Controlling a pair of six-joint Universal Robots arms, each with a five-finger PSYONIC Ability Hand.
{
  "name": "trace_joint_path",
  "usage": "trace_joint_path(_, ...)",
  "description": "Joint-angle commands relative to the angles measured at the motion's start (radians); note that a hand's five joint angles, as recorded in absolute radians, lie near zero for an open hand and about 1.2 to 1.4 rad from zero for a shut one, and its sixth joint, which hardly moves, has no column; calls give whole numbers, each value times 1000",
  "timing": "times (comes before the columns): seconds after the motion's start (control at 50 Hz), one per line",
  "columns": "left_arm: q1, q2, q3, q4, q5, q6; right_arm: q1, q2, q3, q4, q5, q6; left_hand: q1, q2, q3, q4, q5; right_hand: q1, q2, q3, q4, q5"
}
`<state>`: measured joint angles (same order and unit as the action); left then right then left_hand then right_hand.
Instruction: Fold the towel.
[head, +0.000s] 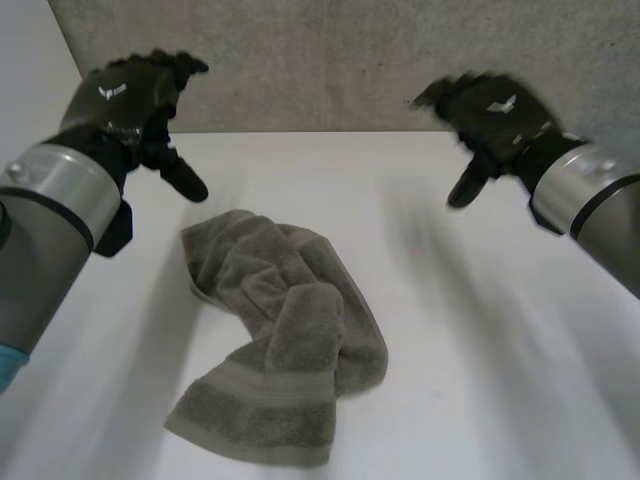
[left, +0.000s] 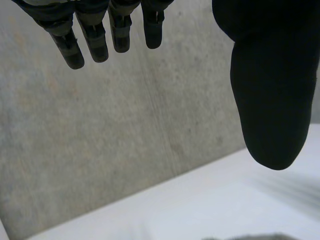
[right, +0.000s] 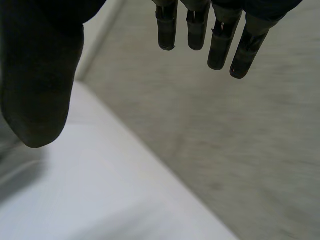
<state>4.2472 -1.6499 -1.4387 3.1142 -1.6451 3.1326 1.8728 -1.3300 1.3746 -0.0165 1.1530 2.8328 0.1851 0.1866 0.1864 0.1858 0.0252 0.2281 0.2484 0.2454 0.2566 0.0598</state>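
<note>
The grey towel (head: 285, 340) lies crumpled on the white bench (head: 480, 380), nearer the left arm. The left robot hand (head: 135, 100) and the right robot hand (head: 490, 115) hover well apart beyond it, fingers straight and spread, holding nothing.

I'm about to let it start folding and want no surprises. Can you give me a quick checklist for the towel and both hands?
1. Left hand empty, fingers relaxed: ok.
2. Right hand empty, fingers relaxed: ok.
3. Both hands apart from the grey-green terry towel, above the white table: ok.
4. Towel spread flat: not ok, it lies crumpled and twisted.
5. Banded end nearest the robot exposed for grasping: ok.
6. Far-end corners findable: cannot tell, they are tucked in folds.
</note>
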Motion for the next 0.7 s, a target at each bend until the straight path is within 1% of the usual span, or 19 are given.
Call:
trace_joint_path(0.02,3,-13,-152,20,-10,1,6,78,11,208,-226,-198,46,45,45,45,31,-54,-74,-71,-82,-60)
trace_joint_path(0.08,16,-16,-199,72,-12,1,26,100,26,239,-233,-246,46,45,45,45,31,-54,-74,-71,-82,-60)
trace_joint_path(0.1,16,-16,-200,72,-12,1,66,116,44,256,-240,-278,46,45,45,45,31,-54,-74,-71,-82,-60)
trace_joint_path(0.14,28,-15,-242,148,-12,-3,121,130,69,256,-240,-322,46,45,45,45,31,-54,-74,-71,-82,-60)
trace_joint_path(0.18,43,-15,-265,182,-12,0,218,141,131,231,-236,-390,46,45,45,45,31,-54,-74,-71,-82,-60)
trace_joint_path(0.24,74,-16,-310,245,-10,0,252,141,161,210,-236,-424,49,47,48,48,34,-54,-74,-71,-82,-60)
trace_joint_path(0.3,77,-18,-328,286,-16,1,293,144,208,130,-234,-458,49,47,48,48,34,-54,-74,-71,-82,-60)
trace_joint_path(0.34,77,-16,-333,296,-18,1,299,150,242,35,-211,-463,49,47,48,48,34,135,114,118,106,129)
trace_joint_path(0.36,77,-16,-339,299,-18,-2,299,150,242,35,-211,-463,49,47,48,48,34,136,115,119,107,130)
trace_joint_path(0.4,82,-15,-347,300,-16,0,298,167,258,-25,-162,-473,49,47,48,48,34,483,463,466,455,477)
trace_joint_path(0.42,82,-15,-347,300,-16,0,298,167,258,-25,-162,-473,49,47,48,48,34,485,465,468,457,479)
trace_joint_path(0.44,83,-13,-353,300,-15,0,295,179,255,-36,-145,-475,49,47,48,48,34,796,776,779,768,790)
trace_joint_path(0.46,83,-11,-359,302,-13,0,295,180,254,-36,-145,-475,49,47,48,48,34,799,779,782,771,793)
trace_joint_path(0.48,83,-11,-359,302,-13,0,289,187,248,-37,-133,-477,49,47,48,48,34,1139,1119,1122,1111,1133)
trace_joint_path(0.58,83,-4,-370,302,-13,0,266,173,221,-48,-116,-475,49,47,48,48,34,1168,1148,1151,1140,1162)
trace_joint_path(0.62,82,-1,-370,302,-13,1,227,164,198,-42,-107,-473,49,47,48,48,34,1168,1148,1151,1140,1162)
trace_joint_path(0.66,82,1,-370,302,-12,1,97,126,158,-19,-105,-461,49,47,48,48,34,1168,1148,1151,1140,1162)
trace_joint_path(0.68,80,1,-370,302,-12,3,97,126,158,-19,-105,-461,49,47,48,48,34,1168,1148,1151,1140,1162)
trace_joint_path(0.7,80,1,-370,302,-12,3,35,106,149,-2,-110,-463,49,47,48,48,34,1168,1148,1151,1140,1162)
